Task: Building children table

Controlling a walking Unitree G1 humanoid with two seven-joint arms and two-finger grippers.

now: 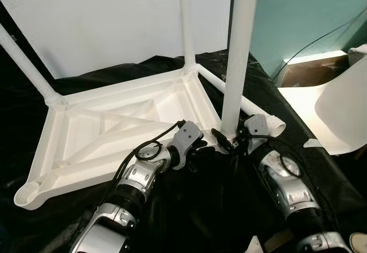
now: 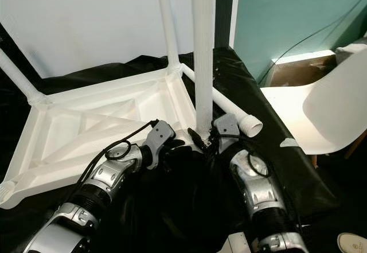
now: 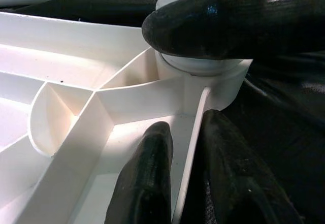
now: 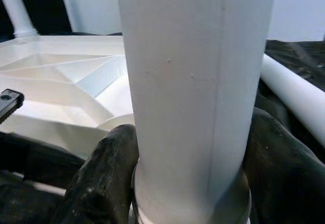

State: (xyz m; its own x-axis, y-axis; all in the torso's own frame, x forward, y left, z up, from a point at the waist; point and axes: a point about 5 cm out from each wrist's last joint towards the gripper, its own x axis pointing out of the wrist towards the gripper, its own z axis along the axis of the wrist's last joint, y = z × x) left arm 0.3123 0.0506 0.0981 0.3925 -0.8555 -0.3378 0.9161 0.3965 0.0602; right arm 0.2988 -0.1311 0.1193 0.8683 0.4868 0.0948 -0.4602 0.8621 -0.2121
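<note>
The white plastic tabletop (image 1: 109, 135) lies upside down on black sheeting (image 1: 189, 207), its ribbed underside facing up. At its far left corner 1 white leg (image 1: 23, 63) rises from a socket, and a 2nd leg (image 1: 186, 23) stands at the far right corner. The left gripper (image 3: 190, 181) sits at the tabletop's near right corner, its 2 black fingers (image 3: 144, 183) closed narrowly on the thin rim wall, 1 finger inside the rib and 1 outside. Right beside it the upright leg (image 1: 238, 52) stands in the corner socket (image 3: 203, 79), and the right gripper (image 4: 190, 183) clamps that leg low down, a finger (image 4: 104, 176) pressed against each side. Behind it a loose leg (image 1: 246, 106) lies on the sheeting. A white chair (image 2: 321, 115) stands at far right.
</note>
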